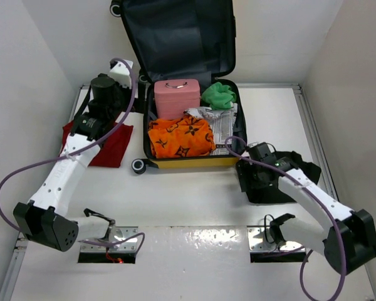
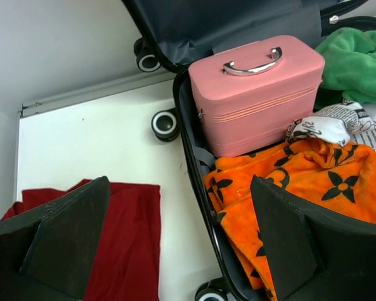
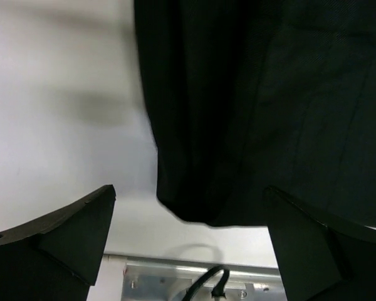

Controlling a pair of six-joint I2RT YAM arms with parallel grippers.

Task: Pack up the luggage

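The yellow suitcase (image 1: 188, 163) lies open on the table, its dark-lined lid (image 1: 182, 37) propped against the back wall. Inside are an orange flower-print cloth (image 1: 180, 137), a pink box case (image 1: 177, 97), a green cloth (image 1: 218, 95) and a newsprint-pattern cloth (image 1: 222, 122). My left gripper (image 1: 103, 119) is open and empty. It hovers over the suitcase's left rim (image 2: 194, 163), between a red cloth (image 2: 122, 238) and the orange cloth (image 2: 301, 188). My right gripper (image 3: 191, 232) is open and empty above the near edge of a black garment (image 3: 257, 106).
The red cloth (image 1: 106, 147) lies on the table left of the suitcase. The black garment (image 1: 276, 182) lies right of its front corner. Suitcase wheels (image 2: 165, 124) stick out on the left side. White walls enclose the table. Metal mounting plates (image 1: 266, 238) run along the near edge.
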